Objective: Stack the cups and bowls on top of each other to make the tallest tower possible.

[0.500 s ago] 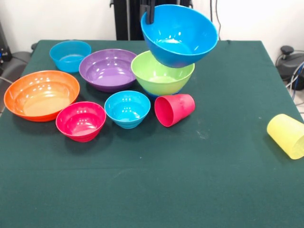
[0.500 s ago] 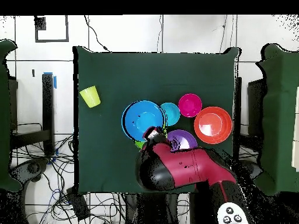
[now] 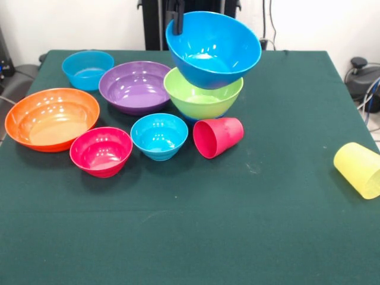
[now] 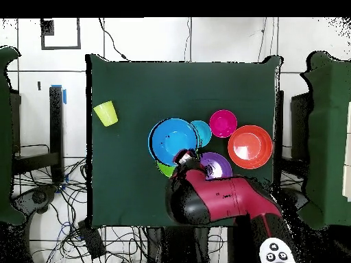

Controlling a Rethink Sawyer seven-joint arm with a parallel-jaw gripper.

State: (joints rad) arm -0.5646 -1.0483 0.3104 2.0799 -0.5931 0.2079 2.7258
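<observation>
My gripper (image 3: 176, 22) comes down from the top and is shut on the left rim of the bright blue bowl (image 3: 214, 50). The bowl hangs tilted just above the lime green bowl (image 3: 203, 96). In the overhead view the gripper (image 4: 182, 159) is at the near edge of the blue bowl (image 4: 173, 140), which hides most of the green bowl (image 4: 164, 169). The red-pink cup (image 3: 218, 136) lies on its side in front of the green bowl. The yellow cup (image 3: 358, 169) lies on its side at the right edge and also shows in the overhead view (image 4: 105, 113).
On the green table (image 3: 249, 237), left of the green bowl, stand a purple bowl (image 3: 135, 86), a small blue bowl (image 3: 88, 68), a large orange bowl (image 3: 52, 117), a pink-red bowl (image 3: 101, 150) and a cyan bowl (image 3: 159, 135). The red arm (image 4: 219, 198) reaches over the table's near edge.
The gripper has carried the bright blue bowl a little to the left in the front view. It now hangs less tilted and more squarely over the lime green bowl.
</observation>
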